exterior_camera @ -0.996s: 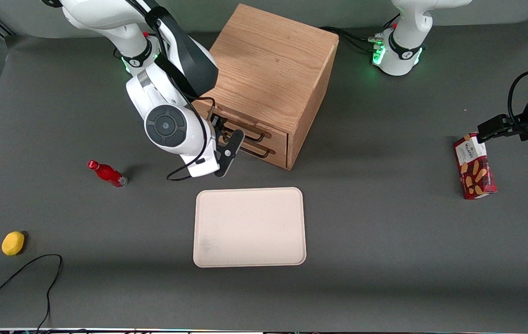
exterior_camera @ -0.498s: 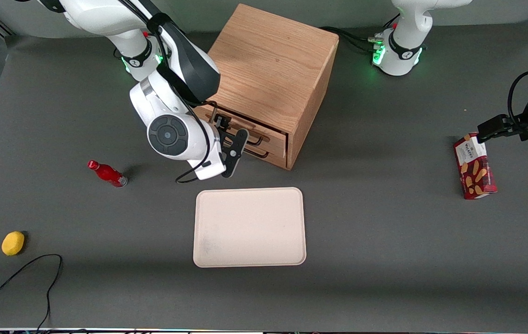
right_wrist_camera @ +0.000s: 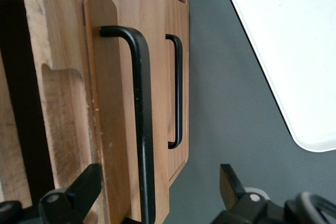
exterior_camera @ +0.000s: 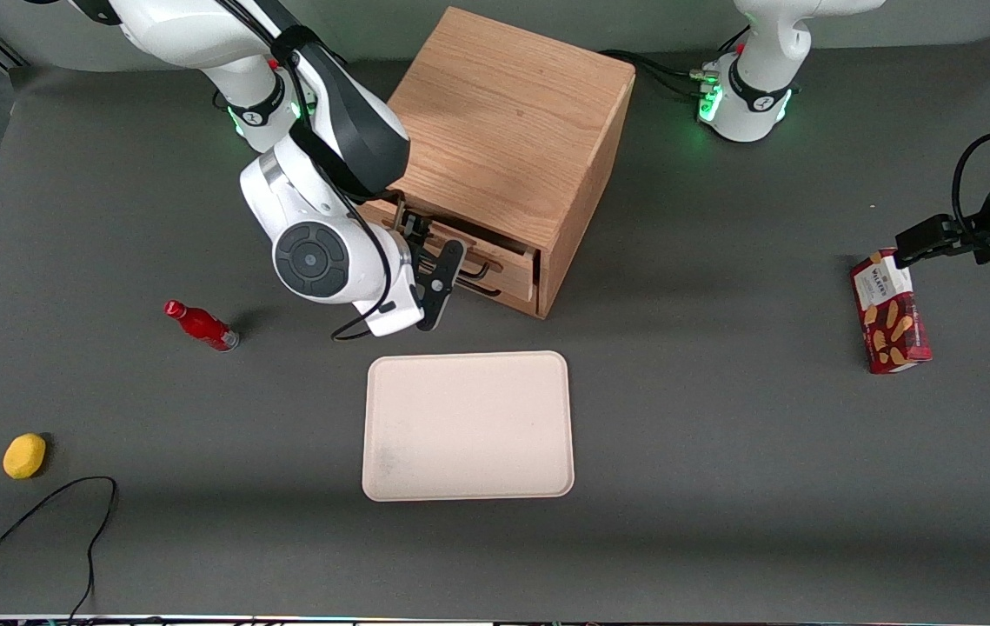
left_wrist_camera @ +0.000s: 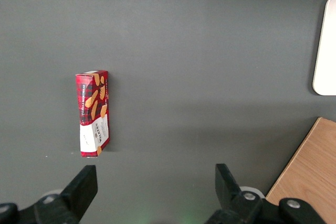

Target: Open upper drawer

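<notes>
The upper drawer point(exterior_camera: 495, 261) of the cabinet point(exterior_camera: 512, 130) is pulled out only a little; most of the opening is left. The hand point(exterior_camera: 438, 278) is in front of it, fingers apart around the black handle point(right_wrist_camera: 144, 129), not clamped.

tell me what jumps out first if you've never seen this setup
The oak cabinet stands farthest from the front camera, and the gripper sits at the handle of its upper drawer, which is pulled out a little. Nearer the camera lies a pale tray. A red bottle and a yellow lemon lie toward the working arm's end, a red biscuit box toward the parked arm's.
</notes>
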Controlling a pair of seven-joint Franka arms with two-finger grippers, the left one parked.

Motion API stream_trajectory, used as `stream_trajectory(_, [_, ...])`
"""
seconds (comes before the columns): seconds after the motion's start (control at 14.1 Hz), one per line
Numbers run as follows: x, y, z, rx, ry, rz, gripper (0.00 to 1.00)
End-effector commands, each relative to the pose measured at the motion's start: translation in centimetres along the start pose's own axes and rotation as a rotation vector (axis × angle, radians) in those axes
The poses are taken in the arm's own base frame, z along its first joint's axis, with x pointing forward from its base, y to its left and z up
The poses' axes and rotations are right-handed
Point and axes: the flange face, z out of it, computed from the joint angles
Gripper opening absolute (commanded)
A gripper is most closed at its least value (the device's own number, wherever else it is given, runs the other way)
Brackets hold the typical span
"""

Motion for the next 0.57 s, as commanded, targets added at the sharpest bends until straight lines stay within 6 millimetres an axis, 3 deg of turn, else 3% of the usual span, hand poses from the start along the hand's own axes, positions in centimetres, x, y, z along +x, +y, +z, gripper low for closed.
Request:
stream_trajectory(0.0, [0.4,0.6,0.2,0.028,0.008,-0.024,1.0])
stream_trajectory(0.36, [0.6,1.4,0.5,0.016,0.02,-0.016,1.0])
stream_trajectory(0.5, [0.5,1.9,-0.3,-0.003,0.034,-0.005,1.0])
